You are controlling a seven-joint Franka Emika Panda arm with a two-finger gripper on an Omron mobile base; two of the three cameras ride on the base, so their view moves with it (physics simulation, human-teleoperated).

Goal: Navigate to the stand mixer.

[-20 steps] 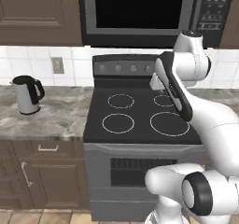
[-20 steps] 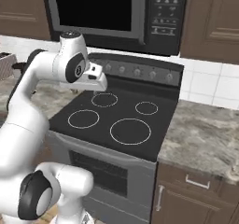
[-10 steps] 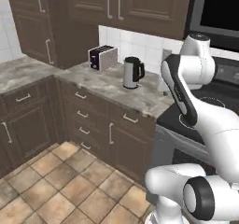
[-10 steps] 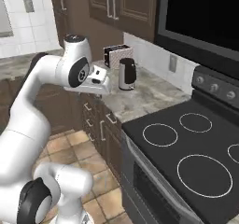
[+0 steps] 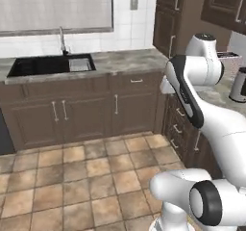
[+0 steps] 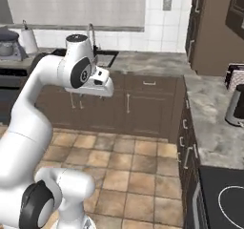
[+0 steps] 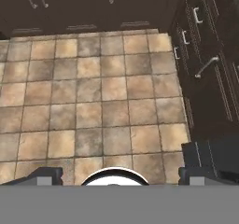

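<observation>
- Mixer (image 6: 8, 44): stands at the far-left end of the bench (image 6: 138, 60), beside a paper roll (image 6: 29, 40). I judge it heavy, rigid and top-heavy, best held at the neck.
- Gripper (image 7: 119, 175): fingers wide apart and empty.
- The right base view gives the mixer. The hand view gives the floor (image 7: 93, 87) below me.

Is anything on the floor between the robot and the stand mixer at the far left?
Nothing visible. The stand mixer sits on the counter left of the sink, and the tiled floor toward it looks bare. The pincer hangs open over floor tiles.
</observation>
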